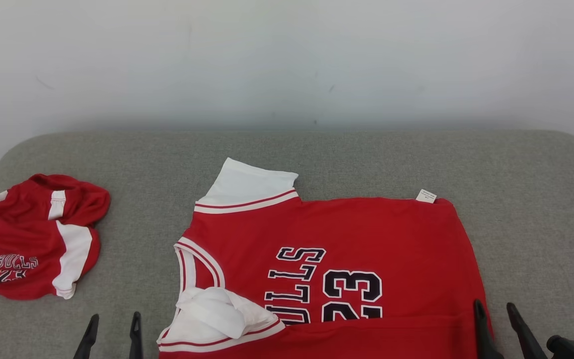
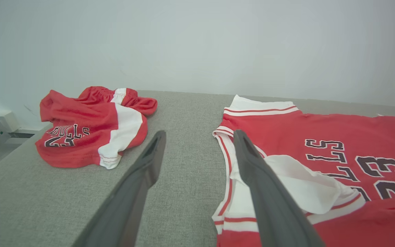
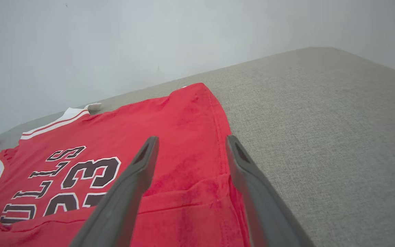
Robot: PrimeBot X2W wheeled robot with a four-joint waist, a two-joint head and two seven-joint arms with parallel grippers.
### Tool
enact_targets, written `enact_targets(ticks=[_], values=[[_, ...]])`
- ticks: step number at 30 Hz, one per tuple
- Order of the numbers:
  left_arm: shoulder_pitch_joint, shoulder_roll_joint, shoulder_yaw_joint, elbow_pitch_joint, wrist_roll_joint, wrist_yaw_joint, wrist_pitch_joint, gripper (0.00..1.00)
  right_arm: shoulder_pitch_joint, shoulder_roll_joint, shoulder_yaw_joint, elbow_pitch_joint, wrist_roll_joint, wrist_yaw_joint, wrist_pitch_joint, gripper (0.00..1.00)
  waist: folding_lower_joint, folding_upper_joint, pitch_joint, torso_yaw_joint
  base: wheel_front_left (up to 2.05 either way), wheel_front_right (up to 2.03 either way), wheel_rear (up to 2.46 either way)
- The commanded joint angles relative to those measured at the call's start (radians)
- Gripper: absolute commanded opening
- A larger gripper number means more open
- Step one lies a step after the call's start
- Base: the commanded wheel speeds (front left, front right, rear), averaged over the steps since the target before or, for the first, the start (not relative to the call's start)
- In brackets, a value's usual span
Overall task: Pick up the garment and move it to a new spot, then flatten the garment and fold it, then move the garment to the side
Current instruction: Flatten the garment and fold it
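**gripfan:** So where are we? The jersey (image 1: 366,229) lies mostly flat across the middle of the bench (image 1: 317,149), collar to our left and hem to our right. Its near edge is already turned up over the number. Both claws are spread wide and holding nothing. The left claw (image 1: 114,319) is over bare bench just beside the collar end, and the right claw (image 1: 494,304) straddles the hem edge by the turned-up corner.

**foldbot_9:** We reckon the trouble spot is the near sleeve (image 1: 217,309). It's bunched into a white lump on the chest. If we fold over that, we'd trap the lump and the stack comes out lopsided. Also, pinching only the top layer of that turned-up strip could just pull it open again.

**gripfan:** Agreed. The far sleeve (image 1: 247,184) sticks out toward the wall (image 1: 287,60), so we'd want it tucked too.

**foldbot_9:** Room-wise, we've got plenty of bare bench right of the hem, plus a bare band behind the jersey before the wall. Left is tighter. The shorts (image 1: 38,234) sit heaped there, apart from the jersey but close to the bench's left edge. Slide the jersey that way and we'd risk shoving them off. We can't see the bench's near edge, so we can't tell how much cloth hangs over it.
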Motion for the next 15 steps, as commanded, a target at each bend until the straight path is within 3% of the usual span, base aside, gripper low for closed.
enact_targets(ticks=[1, 8, 15], values=[[0.020, -0.009, 0.004, -0.017, 0.051, -0.008, -0.002, 1.00, 0.012, 0.019, -0.022, -0.011, -0.021, -0.002, -0.008, 1.00, 0.0000, 0.0000, -0.002, 0.001, 0.00, 0.00, 0.00], [0.044, -0.046, 0.044, -0.032, 0.112, -0.027, -0.002, 1.00, 0.063, 0.101, -0.102, -0.142, -0.175, -0.002, -0.008, 1.00, 0.0000, 0.0000, 0.003, -0.001, 0.00, 0.00, 0.00], [0.005, -0.064, 0.065, -0.018, 0.117, -0.033, -0.002, 1.00, 0.081, 0.133, -0.110, -0.177, -0.215, -0.002, -0.008, 1.00, 0.0000, 0.0000, 0.025, -0.009, 0.00, 0.00, 0.00]])
